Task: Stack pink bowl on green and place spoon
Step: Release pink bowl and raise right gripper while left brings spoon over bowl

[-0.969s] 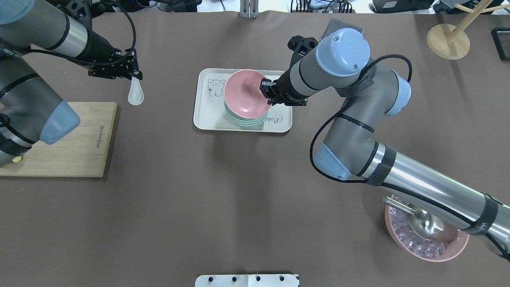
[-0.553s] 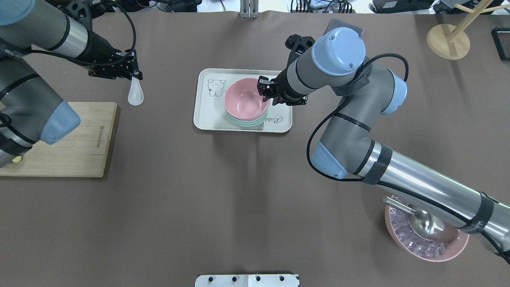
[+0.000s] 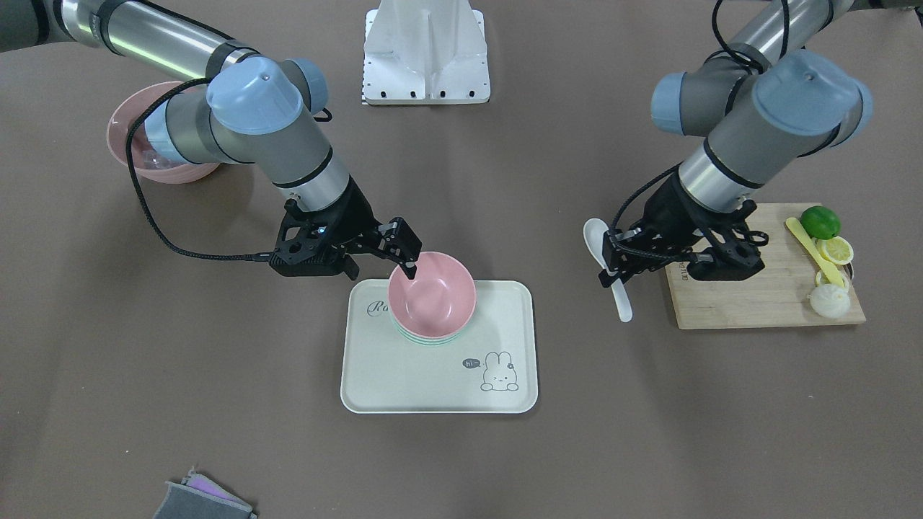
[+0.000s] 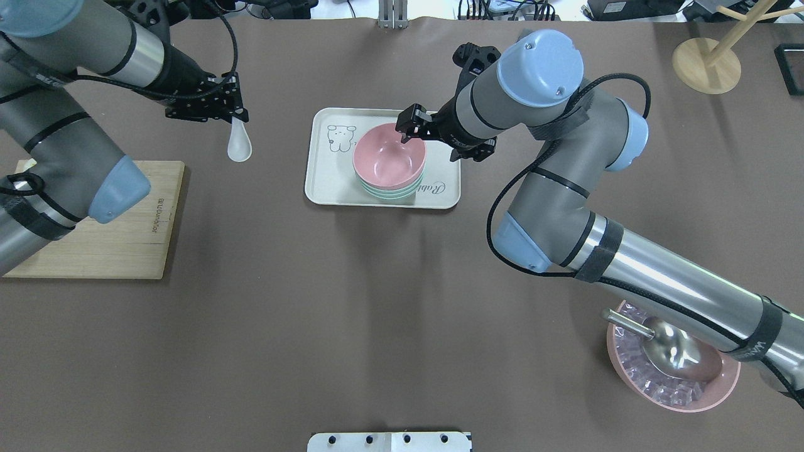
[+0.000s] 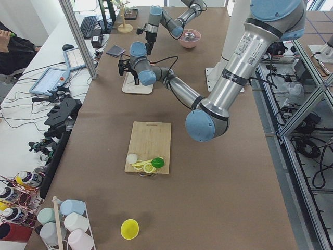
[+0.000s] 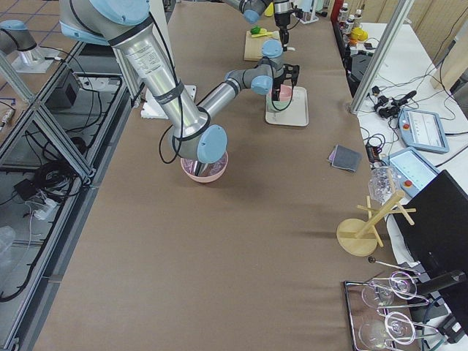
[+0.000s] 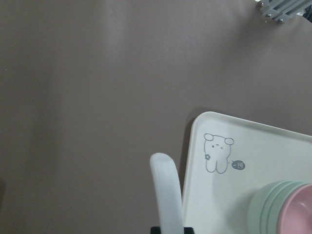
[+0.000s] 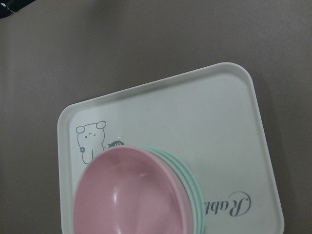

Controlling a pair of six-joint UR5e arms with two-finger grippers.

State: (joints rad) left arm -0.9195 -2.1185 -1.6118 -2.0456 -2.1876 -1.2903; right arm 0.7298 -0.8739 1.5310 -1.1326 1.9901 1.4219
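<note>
The pink bowl (image 4: 388,157) sits nested in the top one of a stack of green bowls (image 4: 394,192), mouth up and level. The stack stands about in the middle of the tray (image 4: 326,183), and a printed rabbit (image 4: 339,138) shows on the tray floor to the left of it.

The right tool (image 4: 409,124) hangs just above the pink bowl, over its rim. Its jaws are apart and hold nothing. Whether a fingertip touches the rim, I cannot tell.

The spoon (image 4: 239,144) is white and is in the air to the left of the tray, near it but not over it. The left tool (image 4: 236,118) is clamped on the handle, and the round end of the spoon points away from the tool, above the brown desk (image 4: 377,301).

Farther left of the tray, beyond the spoon, a wood board (image 4: 125,238) lies flat on the desk. It carries a lime (image 3: 820,221) and lemon slices (image 3: 835,250) at the end far from the tray.

To the right of the tray and nearer to the robot, well apart from it, a pink dish (image 4: 691,405) holds clear cubes and a metal scoop (image 4: 675,355). A wooden stand (image 4: 706,66) is at the far right corner of the desk.
</note>
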